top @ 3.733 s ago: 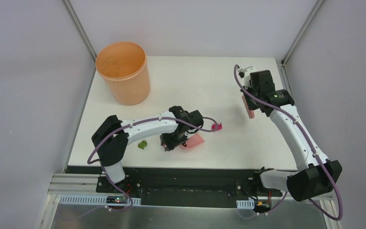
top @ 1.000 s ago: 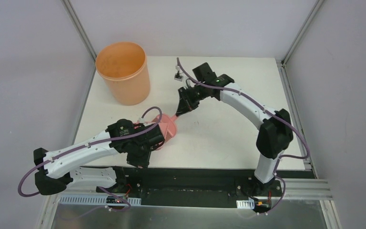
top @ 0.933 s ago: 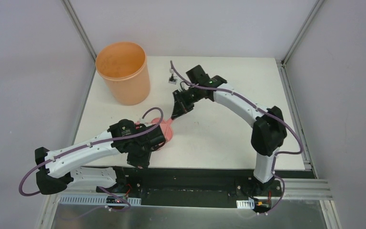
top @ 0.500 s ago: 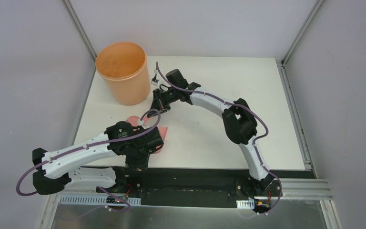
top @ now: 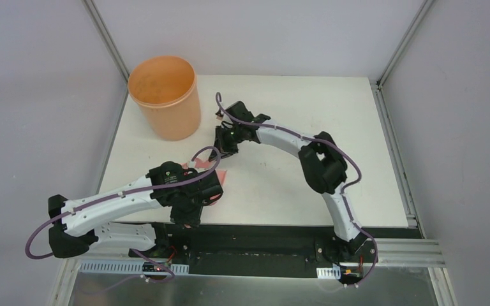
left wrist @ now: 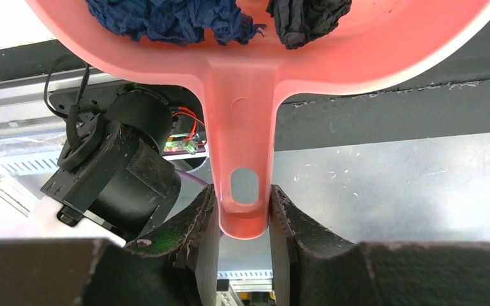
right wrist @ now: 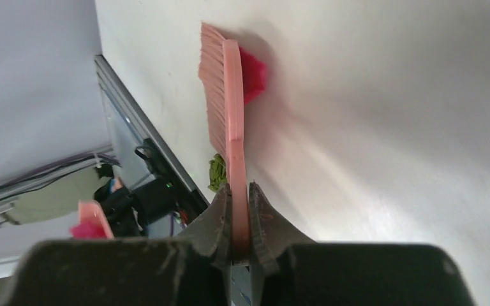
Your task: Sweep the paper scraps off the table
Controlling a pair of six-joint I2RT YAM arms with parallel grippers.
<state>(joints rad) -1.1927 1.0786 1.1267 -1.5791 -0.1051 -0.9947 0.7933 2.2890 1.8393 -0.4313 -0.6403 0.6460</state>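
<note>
My left gripper [left wrist: 242, 210] clamps dustpan [left wrist: 242, 95] handle, pointing down-frame; dark blue scrap [left wrist: 172, 19], black scrap [left wrist: 309, 16] inside, top. Right gripper [right wrist: 239, 197] clamps brush [right wrist: 230, 102], long axis vertical; magenta scrap [right wrist: 254, 73] beside its head, on table [right wrist: 389, 127].

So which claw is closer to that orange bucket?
Right. The right gripper, holding the brush, is just right of the orange bucket; the left gripper, holding the dustpan, is farther, toward the near edge of the table.
</note>
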